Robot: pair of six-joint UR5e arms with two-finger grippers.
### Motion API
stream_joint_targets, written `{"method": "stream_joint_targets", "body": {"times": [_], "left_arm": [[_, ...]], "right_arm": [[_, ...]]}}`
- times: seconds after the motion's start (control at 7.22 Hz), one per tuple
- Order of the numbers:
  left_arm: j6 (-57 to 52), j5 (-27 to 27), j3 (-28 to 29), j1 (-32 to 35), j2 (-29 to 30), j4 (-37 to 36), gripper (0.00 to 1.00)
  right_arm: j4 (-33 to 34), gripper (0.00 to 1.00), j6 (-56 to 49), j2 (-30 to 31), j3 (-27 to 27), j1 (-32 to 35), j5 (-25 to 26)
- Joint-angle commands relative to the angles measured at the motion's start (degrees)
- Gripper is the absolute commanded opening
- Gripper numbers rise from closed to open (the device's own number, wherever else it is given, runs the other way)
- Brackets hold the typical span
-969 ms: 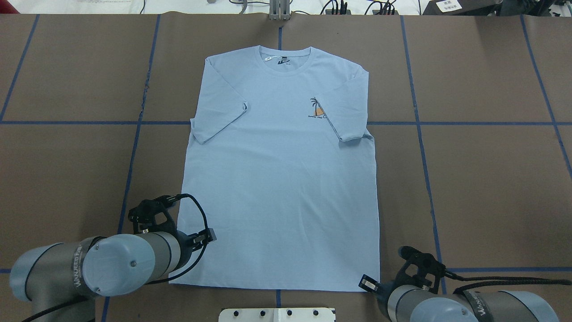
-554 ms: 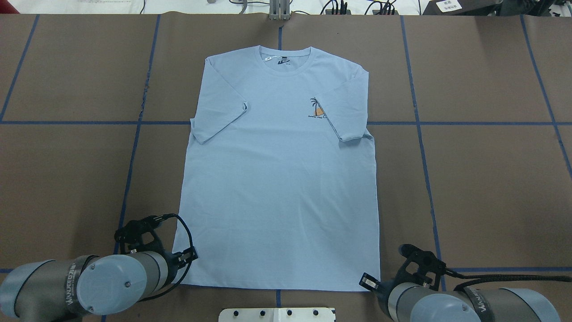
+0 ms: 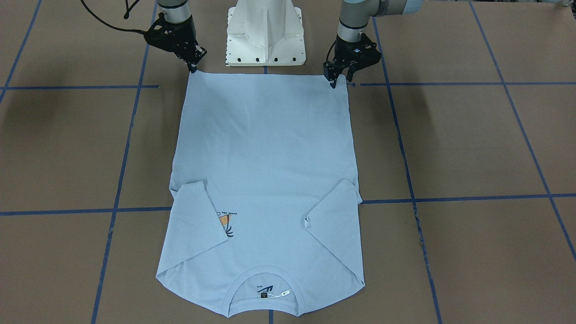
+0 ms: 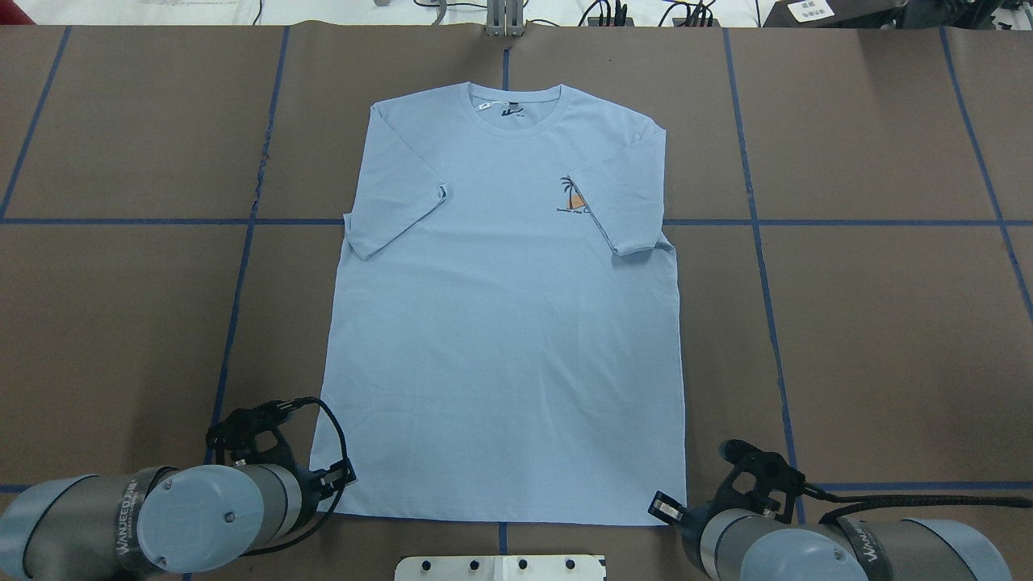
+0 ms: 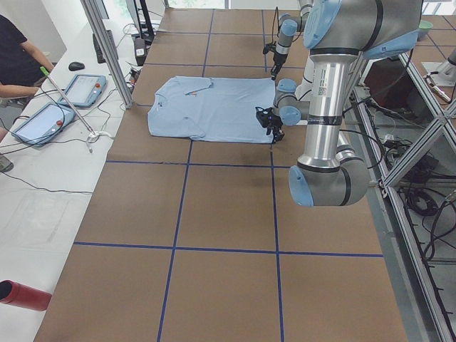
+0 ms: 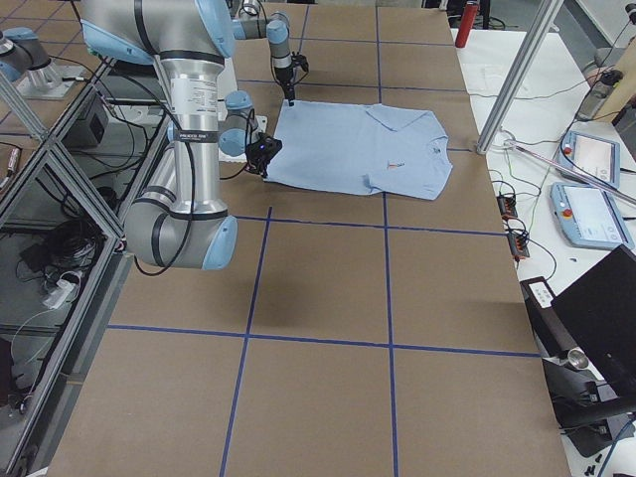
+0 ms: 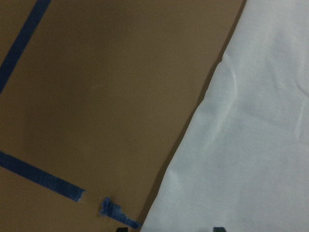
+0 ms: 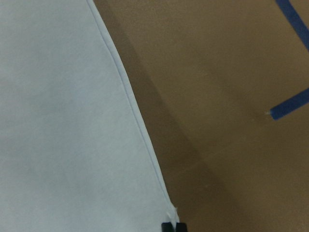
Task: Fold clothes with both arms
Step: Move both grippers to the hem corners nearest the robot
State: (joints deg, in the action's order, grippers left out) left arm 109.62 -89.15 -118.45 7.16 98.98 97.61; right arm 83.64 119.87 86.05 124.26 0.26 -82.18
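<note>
In the overhead view, the shirt (image 4: 500,323) lies flat on the table (image 4: 888,323), front side up. Its collar (image 4: 516,105) is at 12 o'clock and its hem at 6 o'clock, near the robot. Both sleeves are folded in over the chest, and the one at 3 o'clock covers the edge of the print (image 4: 575,196).

The L gripper (image 3: 334,83) is low at the hem corner at 7 o'clock. Its fingertips (image 7: 219,228) are well apart in the wrist view, so it is wide, with the shirt's corner between them and nothing held.

The R gripper (image 3: 193,68) is at the other hem corner, at 5 o'clock. Its fingertips (image 8: 167,226) are almost together, right at the corner tip, so it seems to be pinching the cloth. The corner is not lifted.

A person sits at the white bench (image 5: 43,178) beside the table.
</note>
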Motion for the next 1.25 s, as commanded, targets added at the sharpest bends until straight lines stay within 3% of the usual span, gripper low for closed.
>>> {"method": "stream_joint_targets", "body": {"times": [0.0,0.28,0.42,0.69,1.11], "left_arm": [[1.55,-0.06,-0.12,-1.18,-0.28,0.04,0.48],[2.09,-0.06,-0.12,-1.18,-0.46,-0.05,0.06],[2.09,0.03,-0.38,-1.27,-0.98,-0.05,0.00],[2.09,-0.66,-4.14,-1.61,-1.60,-1.27,0.00],[4.79,-1.72,-11.17,-4.86,-1.25,-4.18,0.00]], "right_arm": [[0.03,0.00,0.01,-0.01,0.01,0.01,0.00],[0.03,0.00,0.01,0.08,-0.16,0.01,0.00],[0.03,0.00,0.01,0.17,0.01,0.01,0.00],[-0.05,0.00,0.01,0.78,0.80,0.36,0.00],[-0.14,0.00,0.01,8.16,8.87,-0.87,0.00]]}}
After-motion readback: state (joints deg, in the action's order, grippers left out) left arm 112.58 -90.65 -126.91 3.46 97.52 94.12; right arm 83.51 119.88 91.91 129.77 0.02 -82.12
